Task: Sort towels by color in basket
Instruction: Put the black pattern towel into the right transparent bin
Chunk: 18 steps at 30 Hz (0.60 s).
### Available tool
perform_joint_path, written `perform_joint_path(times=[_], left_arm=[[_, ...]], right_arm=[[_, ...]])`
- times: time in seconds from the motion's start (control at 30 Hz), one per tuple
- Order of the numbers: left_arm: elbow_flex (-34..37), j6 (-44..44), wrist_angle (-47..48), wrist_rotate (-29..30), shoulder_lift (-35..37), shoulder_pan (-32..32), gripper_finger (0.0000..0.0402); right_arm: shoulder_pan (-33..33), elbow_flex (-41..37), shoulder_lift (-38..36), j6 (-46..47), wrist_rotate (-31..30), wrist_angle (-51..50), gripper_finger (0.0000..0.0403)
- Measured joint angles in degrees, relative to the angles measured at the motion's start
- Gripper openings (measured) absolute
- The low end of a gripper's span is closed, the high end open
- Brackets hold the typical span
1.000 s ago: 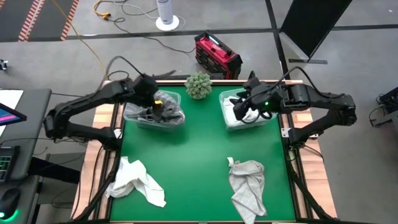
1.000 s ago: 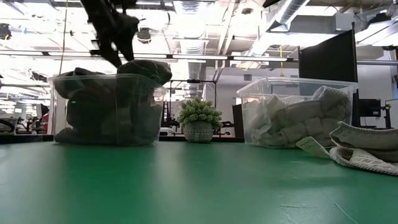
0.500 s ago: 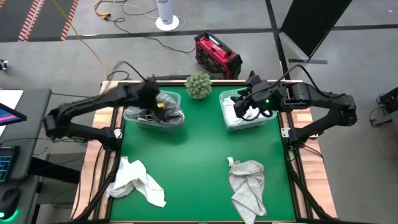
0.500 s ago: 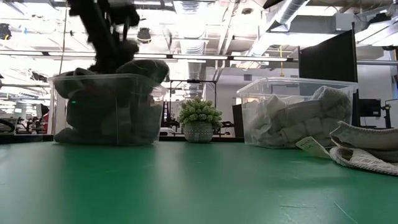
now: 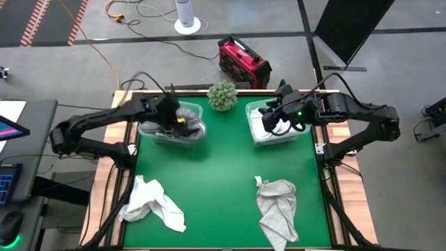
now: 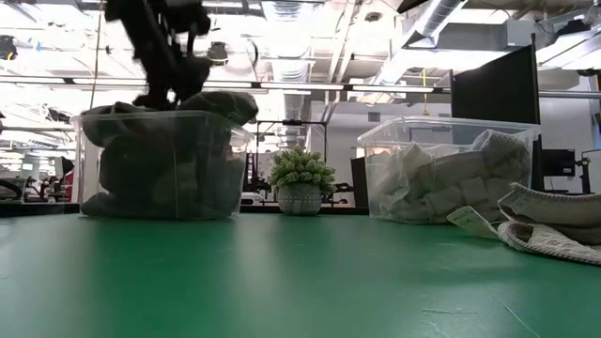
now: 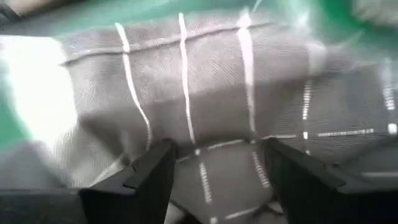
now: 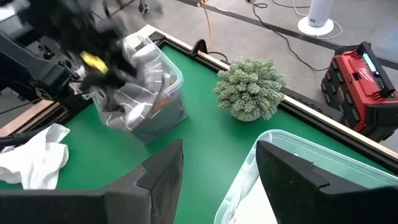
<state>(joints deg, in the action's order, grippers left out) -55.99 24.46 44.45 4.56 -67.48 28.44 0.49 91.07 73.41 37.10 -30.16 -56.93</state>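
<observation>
Nearest me on the green tabletop (image 5: 223, 167) there are two cloths lying loose: a crumpled white towel (image 5: 150, 202) on my left side, and a light grey towel with thin grid lines (image 5: 277, 208) on my right, well apart from each other.

Further back, my left pincer (image 5: 169, 118) is down over the clear plastic bin of dark towels (image 5: 171, 125). Its fingers (image 7: 130, 186) are spread apart and nothing's clamped between them; they're sitting right over a dark grey plaid towel (image 7: 217, 118) on top of the pile. In the low view that pile bulges above the bin's rim.

My right pincer (image 5: 273, 115) hangs above the other clear plastic bin (image 5: 279, 125), the one stuffed with white towels (image 6: 432, 183). Its fingers are parted too, holding nothing.

Between the two bins at the far edge sits a small bushy potted plant (image 5: 222, 95).
</observation>
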Motion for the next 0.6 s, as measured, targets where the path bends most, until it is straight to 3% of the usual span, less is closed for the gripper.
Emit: perform_joint_path(times=[0.13,0.3,0.43,0.6], left_arm=[[-11.2,0.5,8.2,1.7,1.3,0.0,0.0238],[-16.5,-2.4,2.3,8.2,2.0,-1.5,0.0238],[-13.2,-6.3,-2.3,14.8,1.0,-2.7,0.0238],[0.1,-6.7,-17.1,19.3,1.2,-5.2,0.0238]], right_arm=[[0.0,0.0,0.0,0.0,0.0,0.0,0.0227],[0.0,0.0,0.0,0.0,0.0,0.0,0.0227],[0.0,0.0,0.0,0.0,0.0,0.0,0.0227],[1.0,0.0,0.0,0.9,0.0,0.0,0.0227]])
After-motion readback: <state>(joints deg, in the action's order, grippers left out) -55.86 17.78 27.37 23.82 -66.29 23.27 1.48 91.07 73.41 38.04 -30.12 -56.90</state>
